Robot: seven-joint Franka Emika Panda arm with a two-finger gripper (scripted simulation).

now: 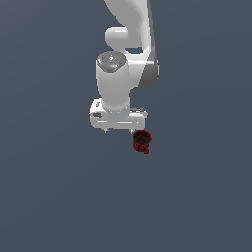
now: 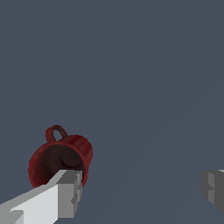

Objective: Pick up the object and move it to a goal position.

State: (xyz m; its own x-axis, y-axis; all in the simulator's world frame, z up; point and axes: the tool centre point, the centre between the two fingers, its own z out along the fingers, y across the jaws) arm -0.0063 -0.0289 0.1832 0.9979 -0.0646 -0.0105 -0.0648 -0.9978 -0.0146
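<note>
The small dark red mug (image 1: 141, 141) stands on the grey floor with its dark inside showing, just past the end of the white hand on the exterior view's right. My gripper (image 1: 119, 129) is open and empty above the floor, its fingers mostly hidden under the hand. In the wrist view the mug (image 2: 61, 157) with its little handle sits at one light grey fingertip (image 2: 68, 192), which partly covers it. The other fingertip (image 2: 214, 188) is far across. The mug is not in the gap of the gripper (image 2: 142, 189).
The white arm (image 1: 125, 54) reaches down from the top of the exterior view. Plain dark grey floor (image 1: 59, 197) lies all around, with nothing else on it.
</note>
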